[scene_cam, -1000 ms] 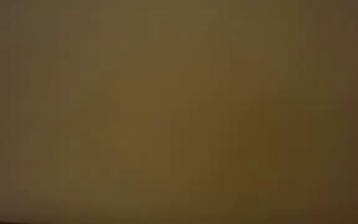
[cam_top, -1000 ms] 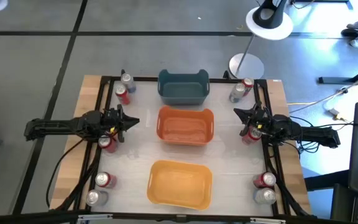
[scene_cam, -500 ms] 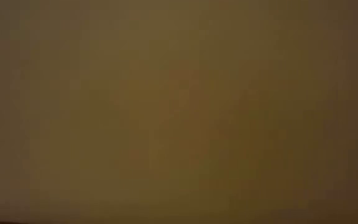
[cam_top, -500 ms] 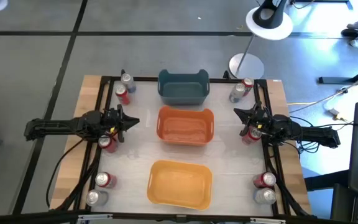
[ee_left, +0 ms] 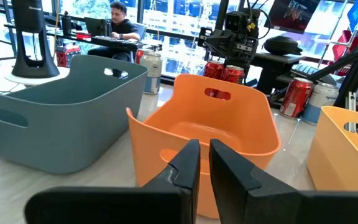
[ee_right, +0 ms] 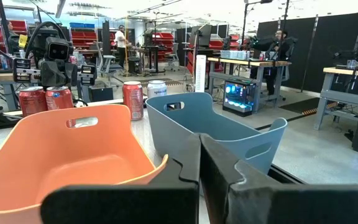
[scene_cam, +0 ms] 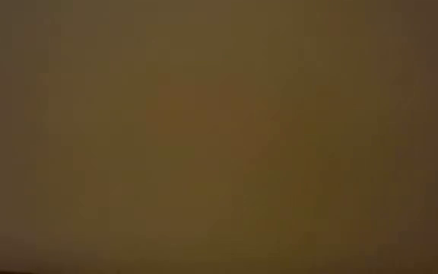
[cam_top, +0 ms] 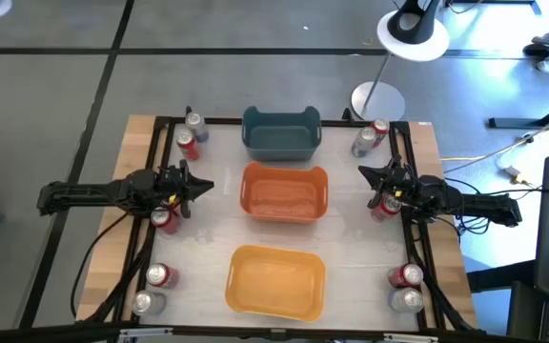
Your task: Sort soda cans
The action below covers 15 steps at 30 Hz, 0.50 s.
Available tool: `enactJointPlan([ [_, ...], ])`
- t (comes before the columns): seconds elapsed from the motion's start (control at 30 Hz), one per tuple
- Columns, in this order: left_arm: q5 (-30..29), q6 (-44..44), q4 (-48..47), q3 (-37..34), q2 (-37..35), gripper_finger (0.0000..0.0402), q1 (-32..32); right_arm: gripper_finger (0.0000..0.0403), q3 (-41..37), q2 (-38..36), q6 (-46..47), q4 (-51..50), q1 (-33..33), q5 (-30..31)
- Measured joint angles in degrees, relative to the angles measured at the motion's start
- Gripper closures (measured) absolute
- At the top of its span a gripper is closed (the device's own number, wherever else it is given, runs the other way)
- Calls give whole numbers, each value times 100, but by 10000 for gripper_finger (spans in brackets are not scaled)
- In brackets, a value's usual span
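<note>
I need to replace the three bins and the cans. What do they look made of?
The blue-grey bin, orange bin and yellow bin look like moulded matte plastic: smooth rounded walls, cut-out handles. The red soda cans look like thin painted metal with bare silver tops, probably aluminium.

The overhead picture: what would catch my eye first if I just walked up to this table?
Three plastic bins in a row down the table's middle: a blue-grey bin at the far end, an orange bin in the centre, a yellow bin nearest. Pairs of small red and silver soda cans stand near the corners. From either side a dark arm reaches in, left gripper and right gripper both shut and empty.
</note>
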Motion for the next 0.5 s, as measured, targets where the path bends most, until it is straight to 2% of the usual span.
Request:
enactJointPlan([
  [0.13, -11, -7, 201, -2, 2, 373, 7, 397, 0, 0, 0, 0, 1, 0],
  [0.33, -74, -297, 1665, 0, 2, 373, 57, 397, -11, 0, 92, 127, 1, -4],
  [0.43, -429, -548, 2508, -2, 0, 373, 151, 397, -11, 2, 602, 421, -1, 24],
  [0.5, -816, -395, 2919, 3, 0, 373, 251, 397, -11, 0, 793, 683, -1, 306],
])
